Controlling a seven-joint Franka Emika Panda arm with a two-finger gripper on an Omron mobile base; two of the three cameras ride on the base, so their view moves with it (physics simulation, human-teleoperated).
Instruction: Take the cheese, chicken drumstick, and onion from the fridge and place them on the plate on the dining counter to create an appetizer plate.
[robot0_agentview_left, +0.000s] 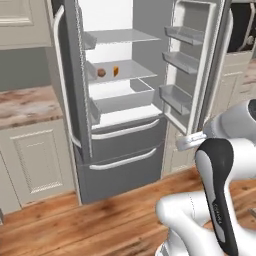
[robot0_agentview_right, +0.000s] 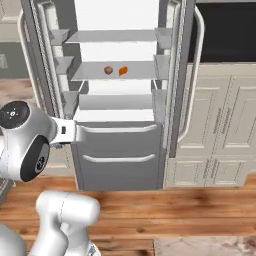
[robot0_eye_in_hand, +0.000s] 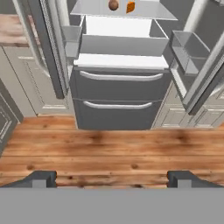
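Fridge (robot0_agentview_left: 120, 145) stands open ahead of the gripper (robot0_eye_in_hand: 111, 177), whose jaws are spread wide with nothing between them, well short of its drawers. On a middle shelf of the fridge sit the onion (robot0_agentview_left: 101, 72) and, just beside it, the cheese (robot0_agentview_left: 116, 71); I cannot make out the drumstick. This looks like the first pick, and the next move calls for raising and reaching the gripper in to that shelf.

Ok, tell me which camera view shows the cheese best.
The right base view: the cheese sits on a middle shelf of the open fridge, seen head-on beside the onion. The left base view shows it smaller and at an angle. The hand view catches it at the top edge.
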